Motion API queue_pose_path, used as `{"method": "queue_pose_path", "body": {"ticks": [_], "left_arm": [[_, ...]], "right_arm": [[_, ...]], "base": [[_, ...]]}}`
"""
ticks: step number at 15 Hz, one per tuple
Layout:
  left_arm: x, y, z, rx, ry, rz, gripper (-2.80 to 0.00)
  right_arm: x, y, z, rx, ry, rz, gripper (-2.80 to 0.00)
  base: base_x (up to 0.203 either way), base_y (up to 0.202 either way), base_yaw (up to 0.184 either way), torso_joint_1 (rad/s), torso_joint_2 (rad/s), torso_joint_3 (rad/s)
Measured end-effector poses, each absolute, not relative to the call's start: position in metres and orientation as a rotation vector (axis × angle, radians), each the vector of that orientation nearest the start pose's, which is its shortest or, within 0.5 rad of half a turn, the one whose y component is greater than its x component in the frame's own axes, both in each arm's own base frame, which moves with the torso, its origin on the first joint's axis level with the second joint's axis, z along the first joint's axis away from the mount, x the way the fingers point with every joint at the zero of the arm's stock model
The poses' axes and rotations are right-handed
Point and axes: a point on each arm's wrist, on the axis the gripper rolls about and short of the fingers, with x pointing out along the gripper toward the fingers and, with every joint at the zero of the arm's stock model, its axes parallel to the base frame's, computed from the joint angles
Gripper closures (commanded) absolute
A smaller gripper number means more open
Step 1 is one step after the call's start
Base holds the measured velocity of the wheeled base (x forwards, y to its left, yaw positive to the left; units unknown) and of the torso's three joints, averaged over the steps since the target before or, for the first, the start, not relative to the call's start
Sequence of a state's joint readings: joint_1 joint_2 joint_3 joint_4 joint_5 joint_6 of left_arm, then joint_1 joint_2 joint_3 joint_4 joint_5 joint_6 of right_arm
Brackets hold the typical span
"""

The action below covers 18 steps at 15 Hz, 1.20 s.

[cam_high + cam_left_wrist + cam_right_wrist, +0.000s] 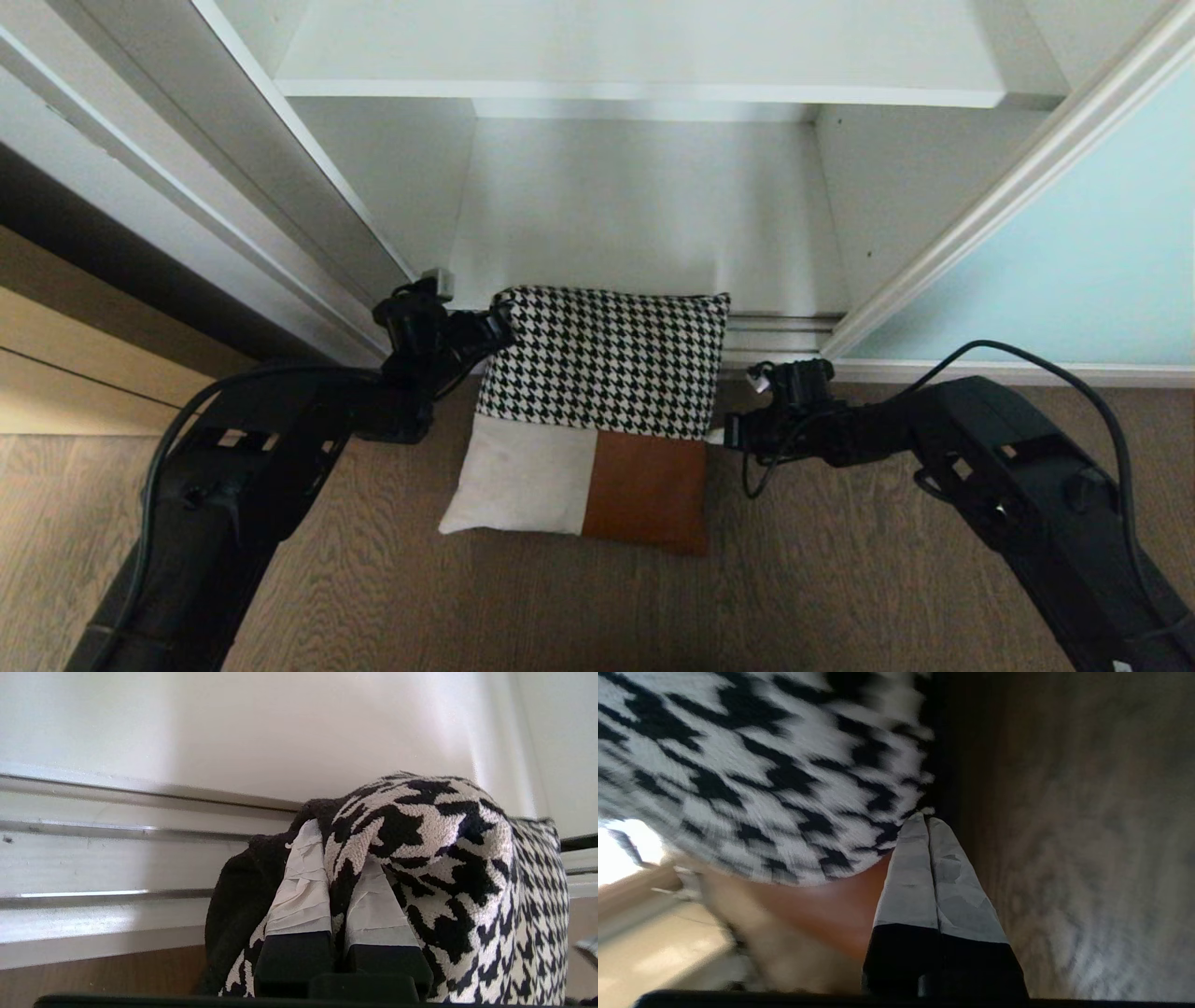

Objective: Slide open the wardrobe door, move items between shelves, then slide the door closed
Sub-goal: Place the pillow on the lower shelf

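Since the cushion (597, 411) lies half out of the wardrobe, its houndstooth end at the door track (780, 325) and its cream and rust-orange end on the brown wood-grain floor (392, 597), it reads as mid-transfer rather than stowed. Left gripper (493, 331) pinches the cushion's far left corner: in the left wrist view the taped fingers (303, 891) close on a fold of houndstooth cloth, bunching it upward. That corner hold looks chosen so the soft cushion can be lifted or dragged. Right gripper (731, 435) sits at the cushion's right edge, near the seam between houndstooth and rust panels; its jaws are pressed together and appear empty, tips at or just beside the edge, contact not certain. Cover is a patchwork: black-and-white houndstooth across the upper half, cream and rust-orange squares below. Bottom shelf (644, 233) and upper shelf (644, 56) show nothing on them. Sliding wardrobe door (1074, 280), pale aqua, stands pushed to the right.
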State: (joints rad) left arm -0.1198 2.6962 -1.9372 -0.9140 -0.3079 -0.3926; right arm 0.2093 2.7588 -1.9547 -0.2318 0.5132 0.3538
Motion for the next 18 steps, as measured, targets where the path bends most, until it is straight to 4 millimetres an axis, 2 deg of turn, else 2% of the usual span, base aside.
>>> {"method": "queue_pose_path", "body": {"ticks": [3,7,18], "left_arm": [[0.545,-0.074,0.079,-0.372,-0.068,-0.454,0.00],[0.544,-0.074,0.080,-0.396,-0.073,-0.456,0.00],[0.545,-0.074,0.074,-0.416,-0.068,-0.457,0.00]], "right_arm": [[0.523,0.128,-0.026,0.364,0.678,0.607,-2.80],[0.529,0.131,-0.031,0.314,0.537,0.607,-2.80],[0.523,0.129,0.031,0.363,0.444,0.775,-2.80]], "base": [[0.000,0.000,0.000,0.000,0.00,0.000],[0.000,0.000,0.000,0.000,0.00,0.000],[0.000,0.000,0.000,0.000,0.00,0.000]]}}
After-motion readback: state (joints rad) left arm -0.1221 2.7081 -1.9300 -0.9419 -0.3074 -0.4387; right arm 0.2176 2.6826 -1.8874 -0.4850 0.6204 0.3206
